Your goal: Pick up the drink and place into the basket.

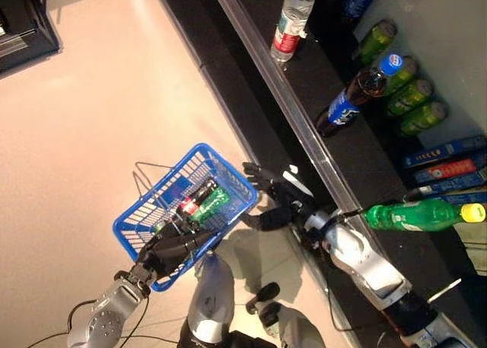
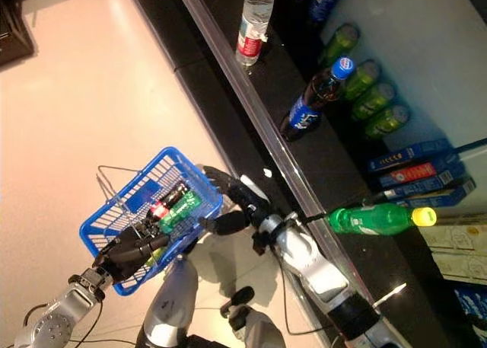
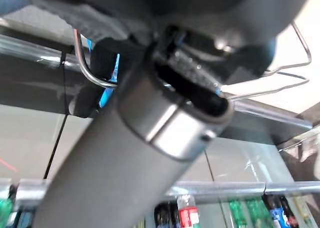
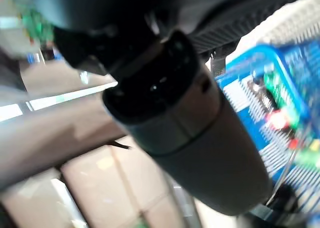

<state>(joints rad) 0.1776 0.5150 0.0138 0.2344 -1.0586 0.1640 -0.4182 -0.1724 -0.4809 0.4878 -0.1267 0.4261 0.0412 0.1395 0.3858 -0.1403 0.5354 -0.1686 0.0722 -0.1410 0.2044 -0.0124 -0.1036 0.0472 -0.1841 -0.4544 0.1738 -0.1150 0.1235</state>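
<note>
Drinks [image 1: 199, 201] already lie in the blue basket [image 1: 236, 182], carried by the left robot hand [image 1: 171, 250] (fingers curled beneath). Right robot hand [image 1: 272, 186] open, empty. Rigid, smooth bottles; grip mid-body.

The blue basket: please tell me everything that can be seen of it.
The blue basket looks like plastic lattice, with thin grey wire handles, one folded outward. It hangs above the pale floor beside the dark shelf, tilted. Inside lie drinks, a dark bottle with a red label and a green one. The left hand grips one wire handle; the open right hand is close by its far side.
</note>
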